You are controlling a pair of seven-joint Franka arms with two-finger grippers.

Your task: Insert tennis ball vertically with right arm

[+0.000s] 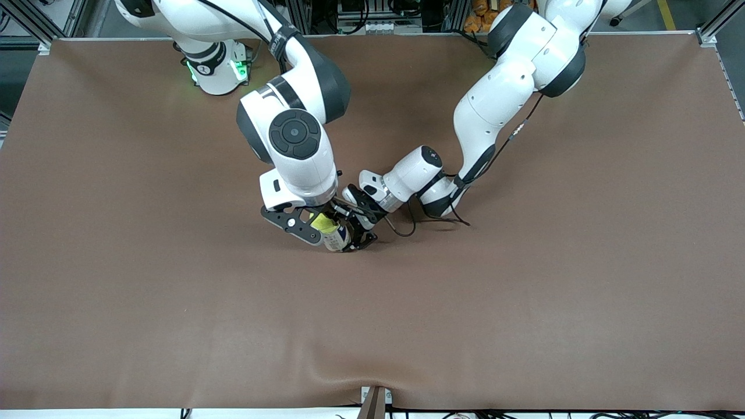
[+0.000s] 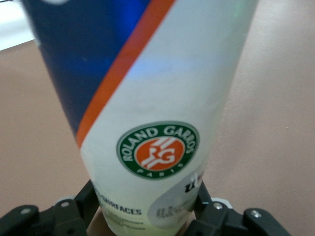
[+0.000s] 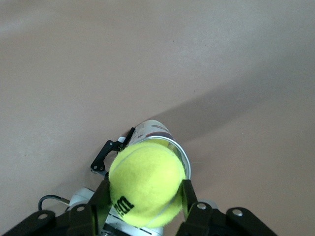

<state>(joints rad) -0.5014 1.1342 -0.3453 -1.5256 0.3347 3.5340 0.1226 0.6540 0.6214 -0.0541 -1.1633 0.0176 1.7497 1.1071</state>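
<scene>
Desk: a broad brown desk (image 1: 524, 302), bare apart from the two arms meeting near its middle.

Tennis ball: a yellow-green tennis ball (image 3: 145, 184) with black lettering sits between the right gripper's fingers, directly over the open mouth of the can. In the front view only a sliver of it shows below the right wrist (image 1: 322, 221).

Can: a ball can (image 2: 152, 113) with a white body, a blue area, an orange diagonal stripe and a round green-and-orange Roland Garros emblem. It stands roughly upright on the desk near its middle, its open rim (image 3: 170, 140) facing up toward the ball; in the front view it appears as a short white cylinder (image 1: 337, 237) under the right wrist.

Right gripper: the right gripper (image 3: 145, 196) points down over the can; its fingers (image 3: 101, 196) are closed against the two sides of the ball, gripping it.

Right arm: the right arm (image 1: 294, 134) reaches from its base at the top of the front view and bends down over the can.

Left gripper: the left gripper (image 2: 147, 209) lies low over the desk, coming in sideways, its fingers (image 2: 86, 199) on either side of the can's lower body. Whether they press it or stand slightly off it cannot be told.

Left arm: the left arm (image 1: 500, 99) stretches from its base and dips toward the can from the left arm's end.
</scene>
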